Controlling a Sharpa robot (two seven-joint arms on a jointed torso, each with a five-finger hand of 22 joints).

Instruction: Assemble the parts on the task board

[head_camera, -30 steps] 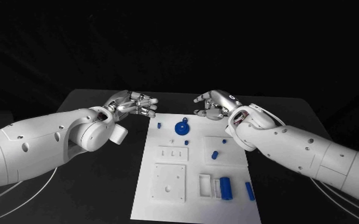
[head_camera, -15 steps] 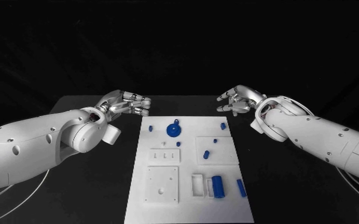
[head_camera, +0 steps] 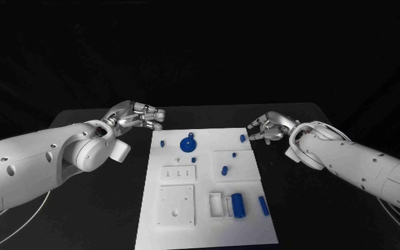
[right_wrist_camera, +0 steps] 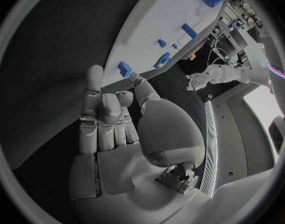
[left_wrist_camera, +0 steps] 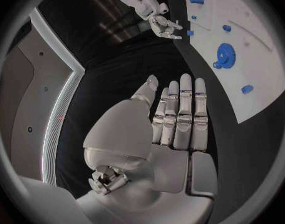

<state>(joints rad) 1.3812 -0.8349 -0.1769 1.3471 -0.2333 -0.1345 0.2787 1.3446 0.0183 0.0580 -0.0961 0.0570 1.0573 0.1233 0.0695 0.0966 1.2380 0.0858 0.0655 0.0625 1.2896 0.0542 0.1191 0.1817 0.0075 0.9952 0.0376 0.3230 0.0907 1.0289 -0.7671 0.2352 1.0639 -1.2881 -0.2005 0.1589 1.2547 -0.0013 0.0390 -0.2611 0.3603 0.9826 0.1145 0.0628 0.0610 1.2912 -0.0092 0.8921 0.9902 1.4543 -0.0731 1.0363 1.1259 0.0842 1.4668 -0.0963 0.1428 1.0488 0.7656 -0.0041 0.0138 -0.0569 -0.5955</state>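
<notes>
While both hands hover empty, the white task board (head_camera: pixel 167 215) lies mid-table, flanked by the left hand (head_camera: pixel 137 114), fingers extended, and the right hand (head_camera: pixel 268 128), fingers partly curled. A round blue gear (head_camera: pixel 188 143) and smaller blue parts (head_camera: pixel 237 205) sit on the board.

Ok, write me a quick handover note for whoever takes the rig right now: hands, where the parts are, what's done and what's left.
Left hand: holds nothing, fingers extended, hovering off the task board's far left corner.
Right hand: holds nothing, fingers partly curled, beside the board's far right edge, close to a small blue part.
Parts: blue gear and a small blue piece at the far end; small pegs mid-board; blue cylinder and blue bar at the near right.
Done: cannot tell that anything is assembled.
Left: pick up and fit the parts.
</notes>
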